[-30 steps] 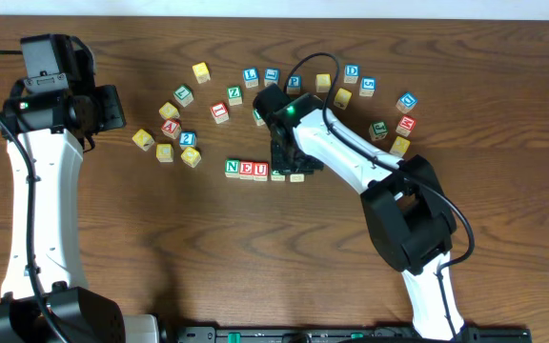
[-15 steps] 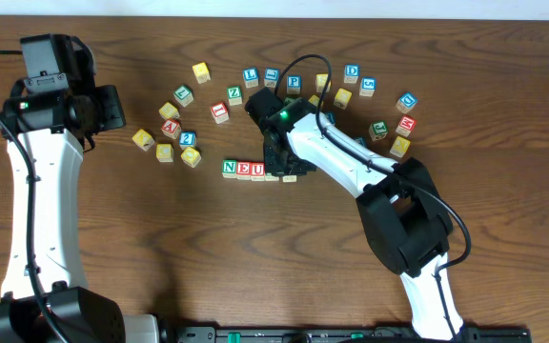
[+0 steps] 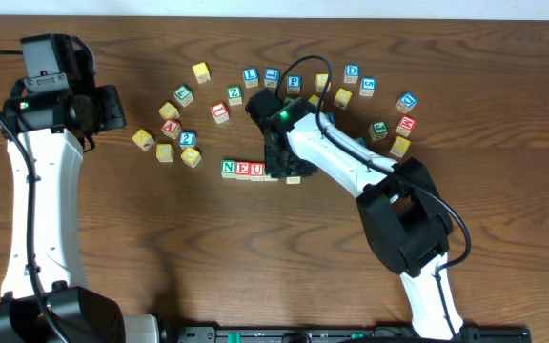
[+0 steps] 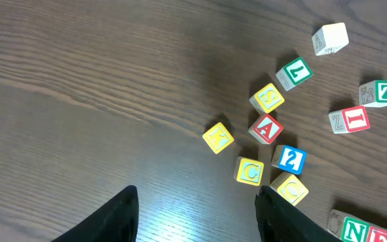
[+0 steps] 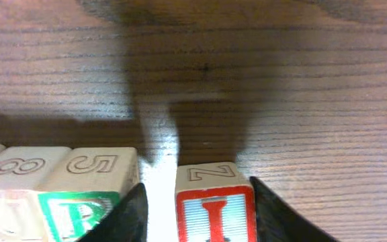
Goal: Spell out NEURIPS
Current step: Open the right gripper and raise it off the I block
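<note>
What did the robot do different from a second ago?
The right gripper slid left with the red-bordered wooden I cube, nudging the row of wooden letter cubes slightly left, then loosened its jaws around the cube. The left gripper, open, and the scattered wooden cubes stayed put.

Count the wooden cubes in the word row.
5: green N cube, E cube, red U cube and green R cube adjoining; red I cube slightly apart, inside the right tool. It may hide more.

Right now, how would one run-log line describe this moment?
right gripper: open around I cube | I cube: beside R cube, not touching | left gripper: open, empty
</note>
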